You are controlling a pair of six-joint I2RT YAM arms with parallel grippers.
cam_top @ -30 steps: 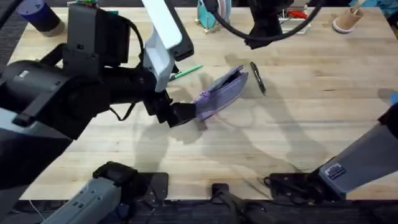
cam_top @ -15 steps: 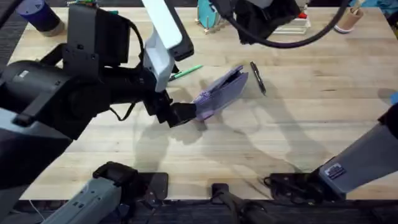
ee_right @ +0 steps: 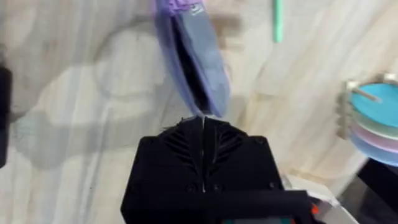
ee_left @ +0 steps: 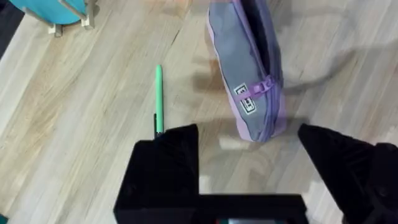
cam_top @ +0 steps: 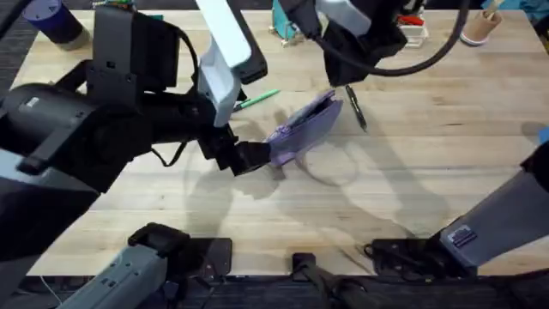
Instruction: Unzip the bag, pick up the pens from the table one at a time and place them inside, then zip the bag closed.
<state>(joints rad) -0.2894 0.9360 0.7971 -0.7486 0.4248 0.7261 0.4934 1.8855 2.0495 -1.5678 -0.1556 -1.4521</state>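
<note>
Lying mid-table, long axis slanting toward the far right corner, the bag (cam_top: 304, 129) had the wide left claw (ee_left: 249, 134) at its near end; the right claw (ee_right: 203, 124), pinched together, hovered by its far end.

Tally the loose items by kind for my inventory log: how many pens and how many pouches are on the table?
Pens: 2 (slim light green pen, slim black pen with clip)
Pouches: 1 (soft lavender-purple fabric pouch)
Total: 3
</note>
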